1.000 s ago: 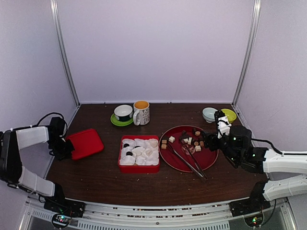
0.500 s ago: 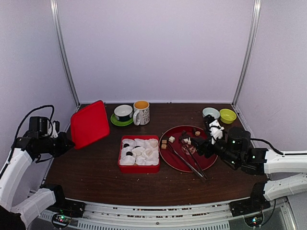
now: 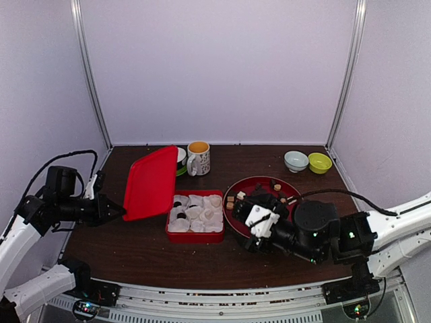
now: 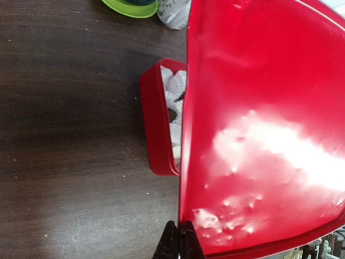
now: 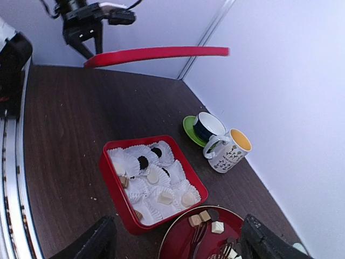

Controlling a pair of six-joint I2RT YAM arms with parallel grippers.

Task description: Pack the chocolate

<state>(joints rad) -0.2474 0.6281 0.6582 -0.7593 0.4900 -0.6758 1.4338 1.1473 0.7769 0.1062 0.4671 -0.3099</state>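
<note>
**Gripper status: left gripper (image 4: 179, 243) clamped on lid, right gripper (image 5: 178, 232) open and empty**

The left gripper is pinched tight on one edge of the red lid (image 3: 151, 182). I see the lid raised off the tabletop (image 3: 135, 249), steeply tilted, just left of the red box (image 3: 195, 237).

The right gripper hangs low over the red plate (image 3: 232, 217). Its wrist view shows the fingers spread wide with nothing between them, and I see no contact with any piece.

The chocolate (image 5: 199, 217) lies in two places. Loose tan and cream cubes sit on the plate. Other pieces, dark and pale, already rest in white paper cups (image 5: 141, 189) inside the box, and some cups look unfilled.

Handling assessment, my judgement only: each piece is small, light and stiff, but its surface would mark or chip under a hard squeeze. Cubes offer flat opposite faces, and those are where I would take hold, with a narrow opening and a gentle close. Round pieces may roll or slip out sideways, so I would centre on them first. The paper cups are flimsy and would shift if nudged.
</note>
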